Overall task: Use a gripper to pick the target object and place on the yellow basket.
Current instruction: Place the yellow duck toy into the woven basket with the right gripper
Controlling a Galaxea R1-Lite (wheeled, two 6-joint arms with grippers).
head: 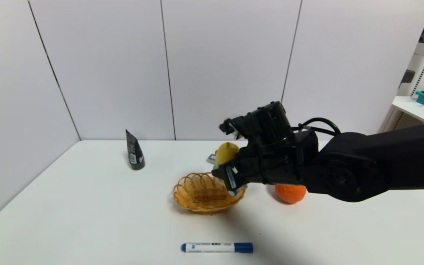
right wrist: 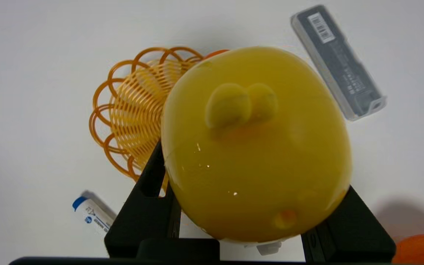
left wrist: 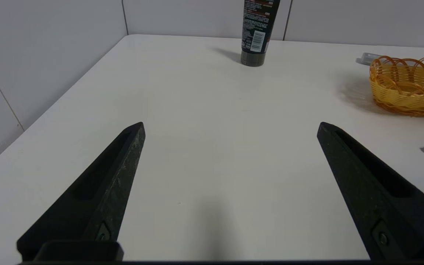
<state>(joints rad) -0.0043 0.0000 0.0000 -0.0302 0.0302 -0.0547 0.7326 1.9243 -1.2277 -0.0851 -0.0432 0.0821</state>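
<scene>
The right gripper (head: 230,173) holds the yellow duck toy (right wrist: 256,147) in the air, just above the far-right rim of the yellow basket (head: 204,193). The duck looks light, hard and smooth, so it may slip; the round body is gripped from both sides. The left gripper (left wrist: 230,127), fingers spread, is parked left of the basket.

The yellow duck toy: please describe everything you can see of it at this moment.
The yellow duck toy looks like smooth, glossy plastic, with a round head bearing a small double bump on top. The right gripper holds it off the table between its black fingers, by the yellow basket at its far right rim. Its base is mostly hidden; only a small white part shows underneath.
</scene>
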